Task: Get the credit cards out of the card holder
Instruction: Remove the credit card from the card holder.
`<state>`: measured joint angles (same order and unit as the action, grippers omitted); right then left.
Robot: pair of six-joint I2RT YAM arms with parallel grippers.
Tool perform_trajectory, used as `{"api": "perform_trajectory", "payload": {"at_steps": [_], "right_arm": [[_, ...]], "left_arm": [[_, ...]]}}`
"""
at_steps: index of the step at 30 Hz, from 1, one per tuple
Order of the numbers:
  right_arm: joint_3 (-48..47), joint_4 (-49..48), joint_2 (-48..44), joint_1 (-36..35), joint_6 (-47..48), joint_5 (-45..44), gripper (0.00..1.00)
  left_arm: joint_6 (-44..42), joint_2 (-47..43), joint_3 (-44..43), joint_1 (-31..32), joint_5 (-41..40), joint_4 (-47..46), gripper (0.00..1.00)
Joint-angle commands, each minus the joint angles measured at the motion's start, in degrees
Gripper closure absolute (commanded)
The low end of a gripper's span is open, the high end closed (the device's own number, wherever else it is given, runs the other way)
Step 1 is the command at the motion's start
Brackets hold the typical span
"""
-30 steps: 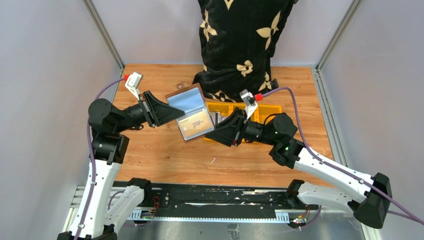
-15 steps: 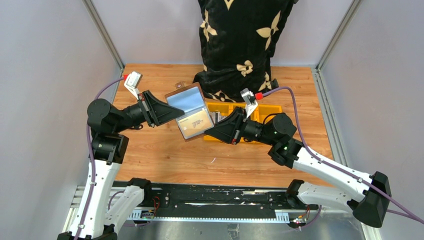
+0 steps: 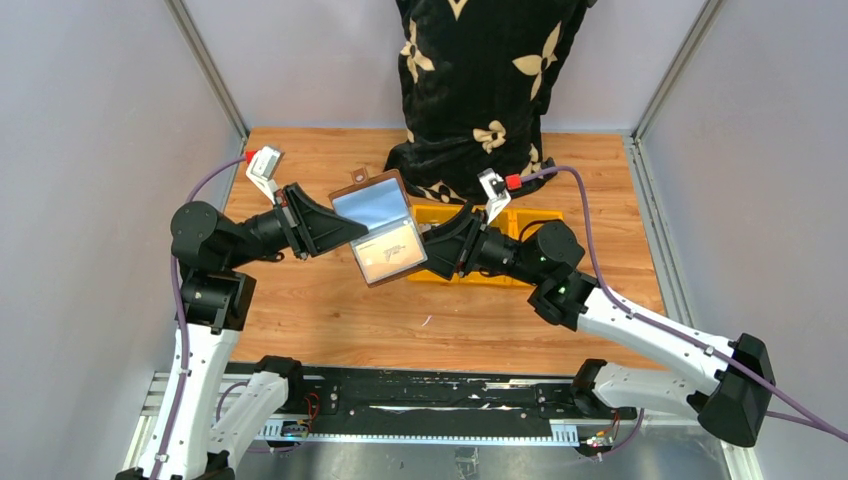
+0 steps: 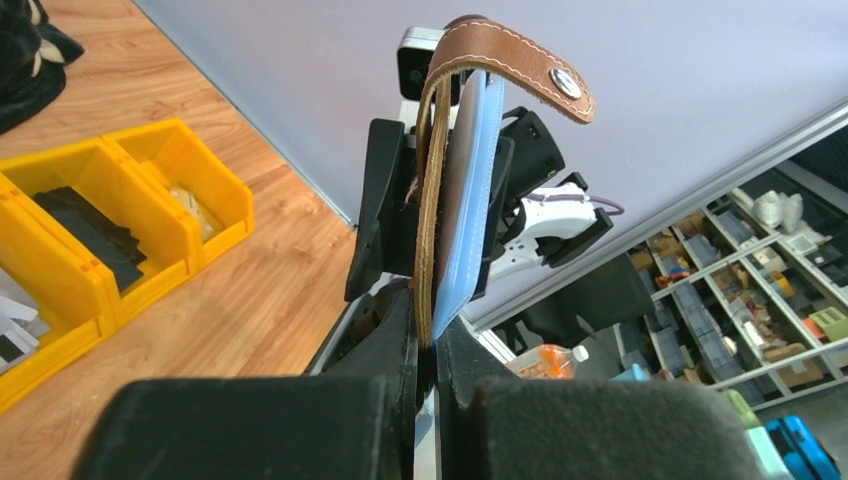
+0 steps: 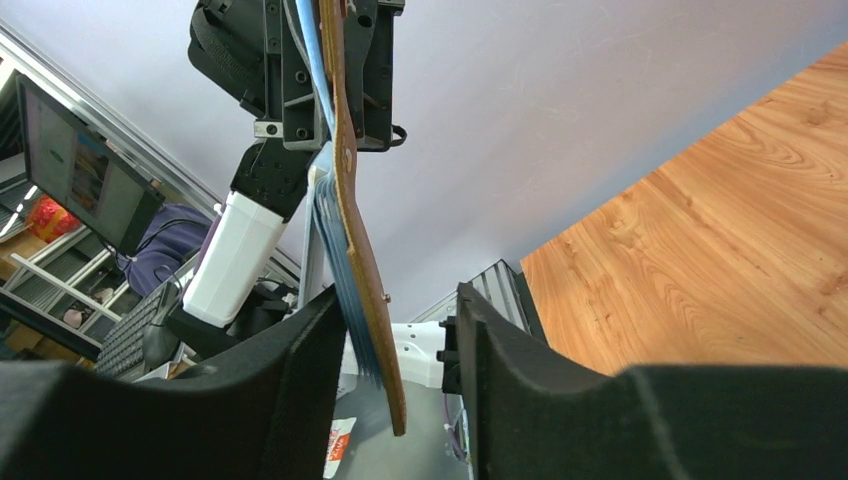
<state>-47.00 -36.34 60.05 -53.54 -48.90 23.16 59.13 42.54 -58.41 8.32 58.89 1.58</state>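
Note:
The brown card holder point(image 3: 383, 226) hangs open in the air above the table. Its upper flap shows a shiny grey-blue inner side, and its lower flap holds a tan credit card point(image 3: 392, 249). My left gripper point(image 3: 350, 228) is shut on the holder's left edge. In the left wrist view the holder point(image 4: 431, 190) stands edge-on out of my left gripper point(image 4: 436, 345). My right gripper point(image 3: 426, 246) is open at the holder's right edge. In the right wrist view my right gripper point(image 5: 402, 345) straddles the lower flap point(image 5: 366, 275), with neither finger pressing it.
Yellow plastic bins point(image 3: 532, 221) lie on the wooden table behind my right gripper, and they also show in the left wrist view point(image 4: 105, 225). A black pillow with tan flowers point(image 3: 480, 80) stands at the back. Grey walls enclose both sides.
My right gripper has opened wider, and its open fingers now reach around the lower flap's right edge. My left gripper still holds the holder, which has shifted slightly.

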Motion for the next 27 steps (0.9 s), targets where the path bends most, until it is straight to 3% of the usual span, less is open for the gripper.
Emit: {"api": "perform_trajectory", "payload": {"at_steps": [1,7,16,20,23,27], "right_arm": [[-3.69,-3.60,1.12,-0.07,-0.33,1.54,0.43],[-7.70,-5.05,5.08,-0.16,-0.50,5.95,0.31],[-8.86,-8.27,7.44,-0.16,-2.44,5.58,0.31],[-8.65,-11.23,8.61,-0.12,-5.35,6.11,0.42],[-8.20,-12.78,9.10,-0.16,-7.49,6.69,0.61],[-6.97,-13.35,8.59,-0.16,-8.91,7.06,0.85]], "left_arm": [[-2.41,-1.16,-0.51,-0.32,1.40,0.53,1.00],[-2.53,-2.05,2.15,-0.32,2.15,1.14,1.00],[-1.76,-2.76,3.18,-0.32,6.47,0.52,1.00],[-1.73,-2.89,3.61,-0.32,7.35,0.74,1.00],[-2.47,-2.87,3.31,-0.32,7.03,1.32,0.98],[-6.81,-2.20,0.39,-0.32,5.50,5.25,0.72]]}}
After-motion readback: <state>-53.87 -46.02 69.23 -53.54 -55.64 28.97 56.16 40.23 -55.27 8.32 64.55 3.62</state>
